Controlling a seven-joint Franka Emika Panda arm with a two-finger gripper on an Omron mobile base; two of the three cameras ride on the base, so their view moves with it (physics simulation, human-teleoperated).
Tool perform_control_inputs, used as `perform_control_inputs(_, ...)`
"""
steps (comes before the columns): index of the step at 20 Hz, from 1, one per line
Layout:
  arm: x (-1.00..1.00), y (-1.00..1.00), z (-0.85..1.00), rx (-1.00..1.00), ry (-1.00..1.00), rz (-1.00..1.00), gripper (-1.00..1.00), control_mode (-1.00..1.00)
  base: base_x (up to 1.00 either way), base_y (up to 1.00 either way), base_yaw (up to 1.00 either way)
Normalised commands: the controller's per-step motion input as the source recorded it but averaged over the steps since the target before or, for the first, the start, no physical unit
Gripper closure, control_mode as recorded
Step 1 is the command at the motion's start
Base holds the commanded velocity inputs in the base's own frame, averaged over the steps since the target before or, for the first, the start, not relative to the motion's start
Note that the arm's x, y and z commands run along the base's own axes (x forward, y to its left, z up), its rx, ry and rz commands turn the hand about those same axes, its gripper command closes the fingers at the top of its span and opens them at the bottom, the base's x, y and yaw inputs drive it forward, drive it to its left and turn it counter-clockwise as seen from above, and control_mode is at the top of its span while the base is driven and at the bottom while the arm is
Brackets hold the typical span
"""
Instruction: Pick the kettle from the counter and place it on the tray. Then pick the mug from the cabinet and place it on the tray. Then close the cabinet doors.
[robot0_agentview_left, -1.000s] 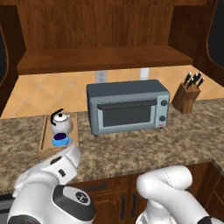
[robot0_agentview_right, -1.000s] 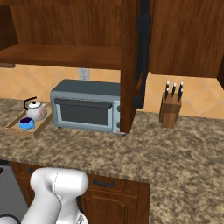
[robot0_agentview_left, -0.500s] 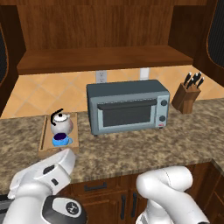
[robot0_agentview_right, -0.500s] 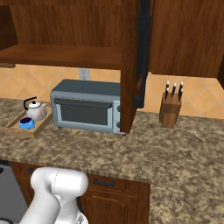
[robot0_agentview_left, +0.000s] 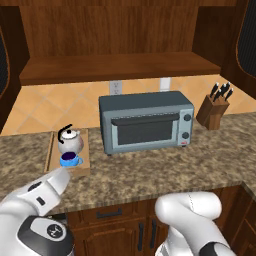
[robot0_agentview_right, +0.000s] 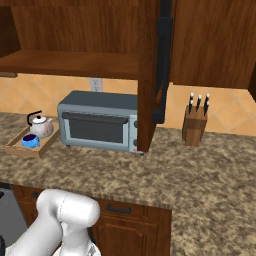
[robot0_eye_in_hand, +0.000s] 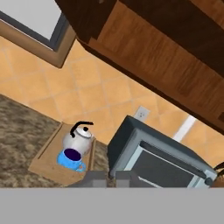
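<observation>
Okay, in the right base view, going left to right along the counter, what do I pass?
Tray holding the mug and the kettle → toaster oven → knife block.

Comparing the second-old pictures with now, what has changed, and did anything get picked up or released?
Only the arm moved: in the left base view its white links swung to the left. The gripper has shut on nothing, its fingertips together in the hand view. The kettle and mug stay on the tray beside the toaster oven; the cabinet doors remain open.
</observation>
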Motion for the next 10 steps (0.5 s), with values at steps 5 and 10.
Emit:
perform_control_inputs(5,-0.03,0.14,0.05,-0.07,0.00,-0.10,1.00,-1.00,0.00,0.00,0.00)
perform_control_inputs(10,-0.04,0.14,0.06,-0.14,0.00,-0.04,1.00,-1.00,0.00,0.00,0.00)
